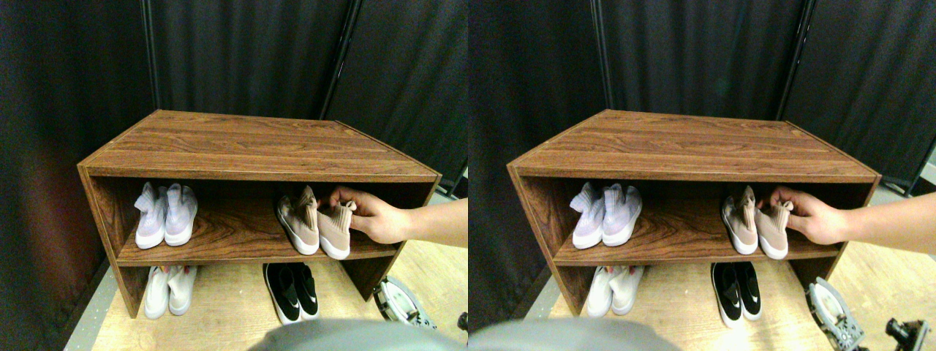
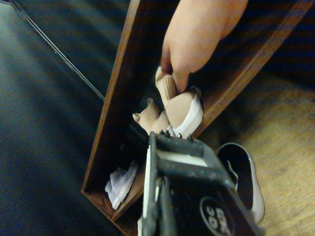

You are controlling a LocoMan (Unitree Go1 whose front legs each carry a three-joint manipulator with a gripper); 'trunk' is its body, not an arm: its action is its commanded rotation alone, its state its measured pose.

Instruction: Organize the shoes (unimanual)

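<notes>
Wood-grain shoe shelf (image 1: 248,146) on a pale wooden floor (image 1: 227,314), backed by black curtains (image 1: 241,51). Upper shelf, left: lavender pair (image 1: 166,214), side by side, toes forward. Beneath, at floor level: white pair (image 1: 169,289), also side by side. Lower right of that: black pair (image 1: 292,291) with white logo, toes forward. Upper shelf, right: pinkish-beige pair (image 1: 316,225), touching each other, toes forward. Person's hand (image 1: 376,217) reaching in from the right, pinching the collar of the right-hand beige shoe. Lower right corner: robot's right gripper (image 1: 402,303), low beside the shelf's right wall, clear of all shoes. State of fingers: cannot tell; only the dark frame of one shows in the wrist view.
</notes>
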